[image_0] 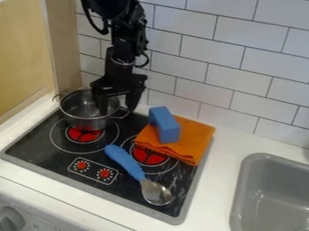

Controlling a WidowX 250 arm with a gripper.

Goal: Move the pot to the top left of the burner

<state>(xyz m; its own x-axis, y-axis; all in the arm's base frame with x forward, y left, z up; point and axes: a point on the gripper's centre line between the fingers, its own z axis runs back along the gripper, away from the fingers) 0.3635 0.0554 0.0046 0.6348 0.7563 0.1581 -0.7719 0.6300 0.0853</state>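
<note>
Straddling pot rim [75, 118], end effector [116, 109]

we see the end effector [116, 108] at the right of the steel pot [84, 121], fingers apart | blue-handled spoon [127, 163] on stove [37, 146] | blue block [166, 125] on orange cloth [194, 143] | sink [246, 185] at right

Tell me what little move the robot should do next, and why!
Probably the gripper should rise straight up with its fingers kept apart. The pot is already at the top left part of the stove, and the fingers look spread, one inside the pot and one outside. Going sideways might drag it along.
</note>
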